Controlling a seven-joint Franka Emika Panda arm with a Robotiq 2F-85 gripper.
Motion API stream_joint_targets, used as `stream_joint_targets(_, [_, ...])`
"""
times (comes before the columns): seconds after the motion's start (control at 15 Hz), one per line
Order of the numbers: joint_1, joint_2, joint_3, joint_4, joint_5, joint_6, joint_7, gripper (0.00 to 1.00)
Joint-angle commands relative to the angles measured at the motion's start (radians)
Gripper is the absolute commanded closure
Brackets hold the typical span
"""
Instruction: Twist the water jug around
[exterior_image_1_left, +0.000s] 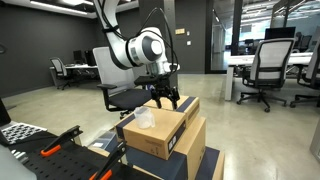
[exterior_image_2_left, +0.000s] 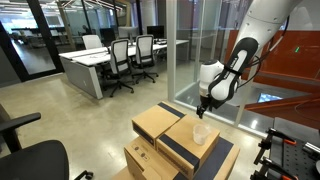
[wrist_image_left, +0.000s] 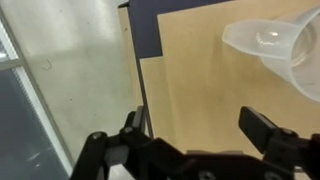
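Water jug (exterior_image_1_left: 146, 119) is sitting on top of the upper cardboard box (exterior_image_1_left: 172, 132) in the stack, and I'm hovering the tool (exterior_image_1_left: 166, 100) just above the same box, close beside the jug but not touching it. In the wrist view the fingers (wrist_image_left: 258, 125) are standing wide apart over bare cardboard, nothing between them, with the jug peeking in at the top right.
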Motion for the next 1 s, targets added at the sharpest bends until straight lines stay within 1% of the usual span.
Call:
stream_joint_targets(0.0, [0.013, 0.003, -0.018, -0.001, 0.022, -0.015, 0.009, 0.26])
stream_joint_targets(0.07, [0.012, 0.002, -0.021, -0.004, 0.021, -0.013, 0.009, 0.31])
stream_joint_targets(0.13, [0.013, 0.004, -0.021, -0.001, 0.022, -0.016, 0.010, 0.32])
stream_joint_targets(0.33, [0.014, 0.007, -0.019, 0.004, 0.024, -0.017, 0.010, 0.53])
stream_joint_targets(0.67, [0.009, 0.006, -0.015, 0.001, 0.027, -0.022, 0.005, 0.93])
stream_joint_targets(0.73, [0.010, 0.006, -0.016, 0.000, 0.030, -0.025, 0.010, 0.92])
stream_joint_targets(0.87, [0.009, 0.006, -0.016, -0.005, 0.034, -0.026, 0.013, 0.96])
stream_joint_targets(0.93, [0.010, 0.005, -0.017, -0.009, 0.036, -0.027, 0.016, 0.95])
